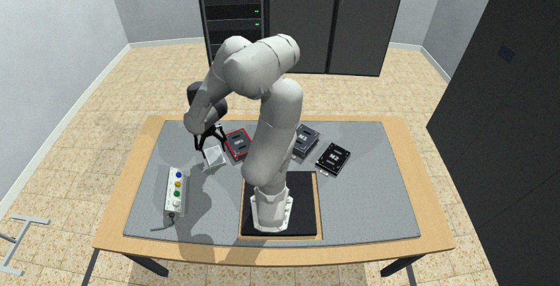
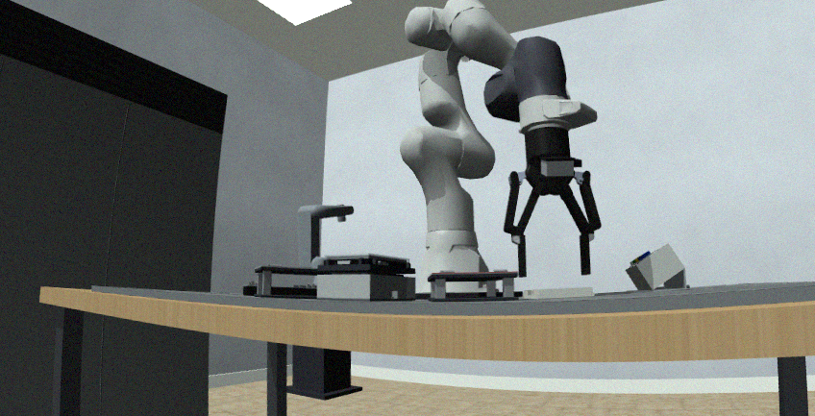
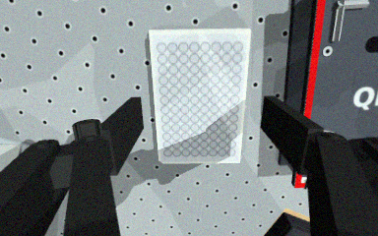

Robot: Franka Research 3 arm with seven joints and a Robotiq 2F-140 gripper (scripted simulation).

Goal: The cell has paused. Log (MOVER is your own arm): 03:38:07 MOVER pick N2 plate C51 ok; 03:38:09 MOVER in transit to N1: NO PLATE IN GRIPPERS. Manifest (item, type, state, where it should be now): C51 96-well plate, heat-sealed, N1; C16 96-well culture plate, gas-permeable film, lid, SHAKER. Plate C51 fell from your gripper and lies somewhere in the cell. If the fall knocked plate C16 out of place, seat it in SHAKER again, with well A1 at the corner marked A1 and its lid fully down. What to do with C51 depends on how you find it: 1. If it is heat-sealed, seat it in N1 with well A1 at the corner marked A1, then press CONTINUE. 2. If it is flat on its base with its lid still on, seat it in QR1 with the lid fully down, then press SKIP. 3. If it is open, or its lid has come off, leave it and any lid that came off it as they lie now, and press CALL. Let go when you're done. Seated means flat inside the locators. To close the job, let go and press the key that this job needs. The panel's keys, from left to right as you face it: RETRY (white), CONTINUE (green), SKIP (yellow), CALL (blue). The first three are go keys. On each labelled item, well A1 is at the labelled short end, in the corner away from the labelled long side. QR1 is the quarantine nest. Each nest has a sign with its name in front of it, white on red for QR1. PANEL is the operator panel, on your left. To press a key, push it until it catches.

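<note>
A white 96-well plate lies flat on the perforated table top, just left of the red-edged QR1 nest. Its wells show through a smooth flat top, and I see no separate lid or label. My gripper is open and empty. It hangs straight above the plate with one finger on each long side, its tips a little above the table in the side view. The plate shows there as a low white slab. From above, the gripper partly covers the plate.
QR1, N1 and N2 stand empty in a row behind my base. The key panel lies at the front left. A white unit with a dark plate on top and a tall stand show in the side view.
</note>
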